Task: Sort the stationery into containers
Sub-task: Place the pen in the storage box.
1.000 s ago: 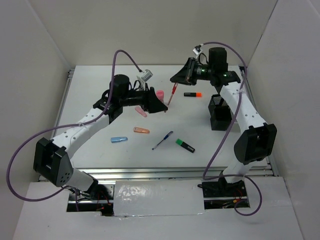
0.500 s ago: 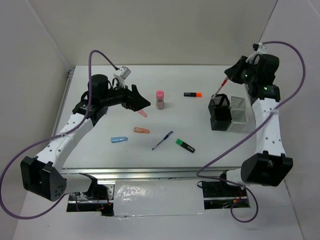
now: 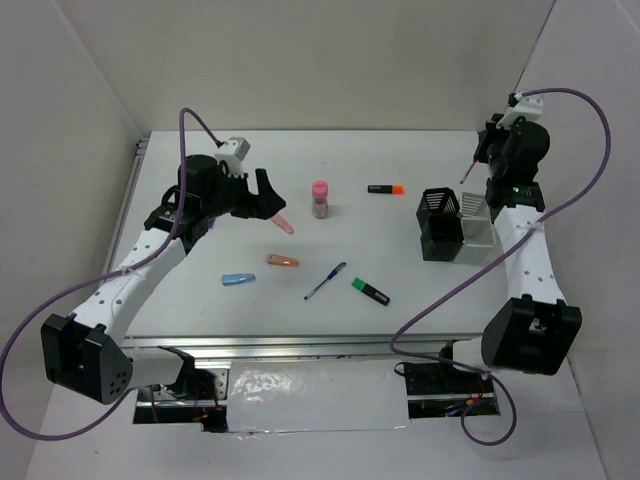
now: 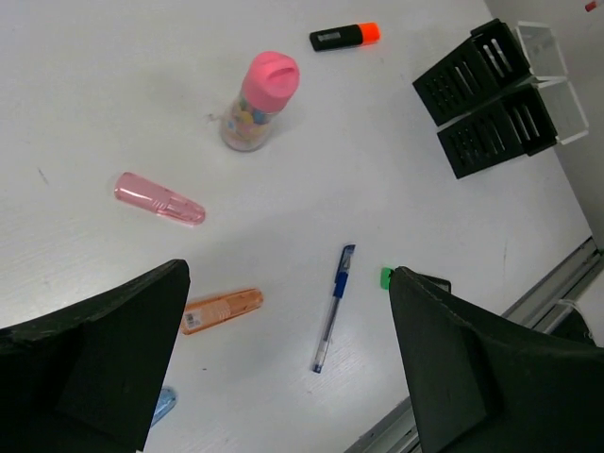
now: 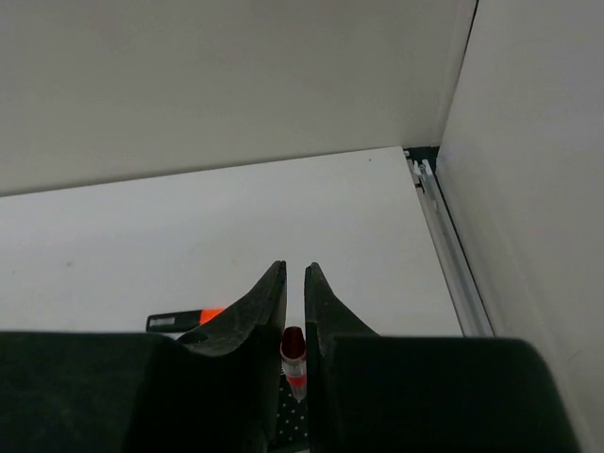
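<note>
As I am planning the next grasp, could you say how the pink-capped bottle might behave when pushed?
The bottle stands upright and narrow, so a sideways push would probably tip it. Round-bodied, it would likely roll once down.

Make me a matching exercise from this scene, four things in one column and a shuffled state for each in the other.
Column one:
1. red pen
2. blue pen
3. pink-capped bottle
4. left hand

Column two:
A. standing upright
B. open and empty
C. gripped in the right hand
D. lying flat beside the green highlighter

Pairs: 1-C, 2-D, 3-A, 4-B
</note>
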`<state>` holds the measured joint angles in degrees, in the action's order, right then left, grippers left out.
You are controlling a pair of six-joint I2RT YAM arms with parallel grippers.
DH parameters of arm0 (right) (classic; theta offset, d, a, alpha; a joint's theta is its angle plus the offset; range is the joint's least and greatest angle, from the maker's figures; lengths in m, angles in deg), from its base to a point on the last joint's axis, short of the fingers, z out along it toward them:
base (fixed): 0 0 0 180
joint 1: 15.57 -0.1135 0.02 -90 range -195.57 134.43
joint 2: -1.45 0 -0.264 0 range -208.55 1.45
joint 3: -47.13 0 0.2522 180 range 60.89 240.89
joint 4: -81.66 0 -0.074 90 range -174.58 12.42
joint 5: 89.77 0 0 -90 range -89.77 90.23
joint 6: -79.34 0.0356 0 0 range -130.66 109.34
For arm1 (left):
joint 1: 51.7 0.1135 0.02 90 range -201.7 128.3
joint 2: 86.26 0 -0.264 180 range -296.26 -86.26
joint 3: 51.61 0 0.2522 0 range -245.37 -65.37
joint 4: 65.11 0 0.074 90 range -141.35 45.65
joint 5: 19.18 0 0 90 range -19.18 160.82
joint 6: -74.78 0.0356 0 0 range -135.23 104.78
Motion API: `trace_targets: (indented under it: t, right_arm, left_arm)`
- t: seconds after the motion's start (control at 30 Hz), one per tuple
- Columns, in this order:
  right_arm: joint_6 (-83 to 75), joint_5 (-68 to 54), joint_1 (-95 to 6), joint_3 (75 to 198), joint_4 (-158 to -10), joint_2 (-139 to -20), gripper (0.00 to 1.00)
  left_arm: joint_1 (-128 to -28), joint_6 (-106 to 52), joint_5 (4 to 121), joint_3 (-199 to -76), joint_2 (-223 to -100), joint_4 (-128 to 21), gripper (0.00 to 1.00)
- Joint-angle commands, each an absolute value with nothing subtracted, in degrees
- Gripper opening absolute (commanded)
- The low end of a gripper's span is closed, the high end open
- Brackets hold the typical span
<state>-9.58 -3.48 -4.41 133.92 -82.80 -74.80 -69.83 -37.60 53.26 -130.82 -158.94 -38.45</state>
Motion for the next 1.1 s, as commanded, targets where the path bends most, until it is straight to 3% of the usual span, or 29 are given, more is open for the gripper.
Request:
trace_targets:
  t: [0.0,0.5,0.53,0.63,0.77,1.07]
  right_arm:
    - [-12.07,-1.0,-4.93,133.22,-90.03,-77.29,0.0]
    - [-7.41,-3.9,-6.69,130.06,-88.45,-85.83,0.01]
    - [-7.93,-4.43,-6.95,129.8,-88.18,-86.0,0.21]
    - [-7.94,-5.83,-7.74,129.0,-87.04,-86.7,0.48]
    - [-7.94,-5.14,-8.27,128.74,-86.51,-86.88,0.52]
    - [-5.13,-6.8,-7.57,135.32,-78.61,-83.29,0.56]
  left_arm:
    - [-69.28,-36.23,55.62,-131.64,-159.38,-38.34,0.99]
    - [-69.45,-30.87,49.82,-124.52,-158.06,-40.36,0.99]
    - [-69.8,-30.61,49.81,-124.08,-158.06,-40.45,0.99]
    - [-72.26,-29.03,49.02,-122.15,-158.41,-40.37,0.99]
    - [-77.53,-25.86,52.61,-120.39,-159.12,-39.75,0.99]
    - [-88.87,-23.31,61.14,-122.23,-167.72,-35.09,0.79]
